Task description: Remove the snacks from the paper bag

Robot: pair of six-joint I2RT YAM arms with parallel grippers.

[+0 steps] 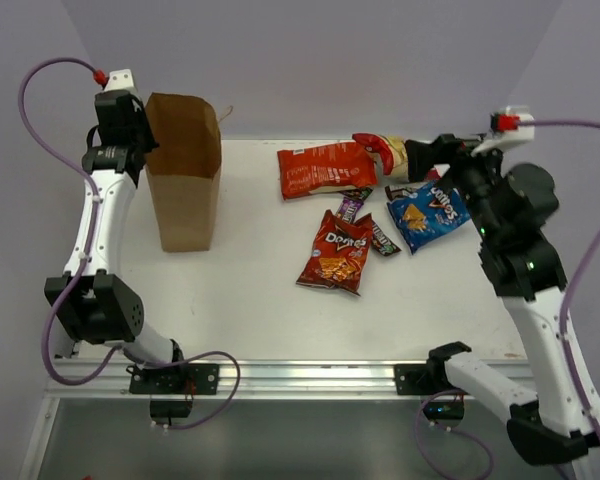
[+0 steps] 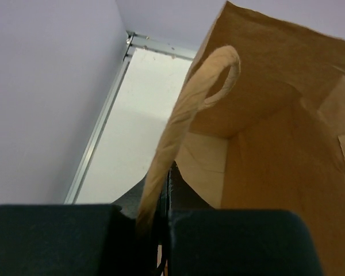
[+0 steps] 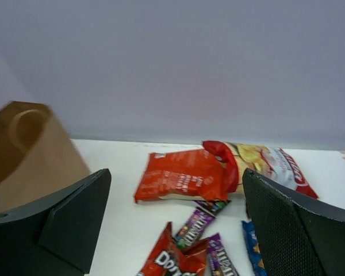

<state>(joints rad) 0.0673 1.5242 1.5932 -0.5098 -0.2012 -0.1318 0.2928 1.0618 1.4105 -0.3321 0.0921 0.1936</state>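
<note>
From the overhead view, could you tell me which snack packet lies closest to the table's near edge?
The red Doritos bag: it lies furthest forward, nearer that edge than the blue Doritos bag, the plain red bag and the candy bars.

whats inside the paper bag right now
Only the bare brown inner walls of the paper bag show, with no contents in view. Its bottom is hidden by its own sides.

Bright, even, diffuse light, soft faint shadows, a blurry paper bag (image 3: 23,155) in the right wrist view
</note>
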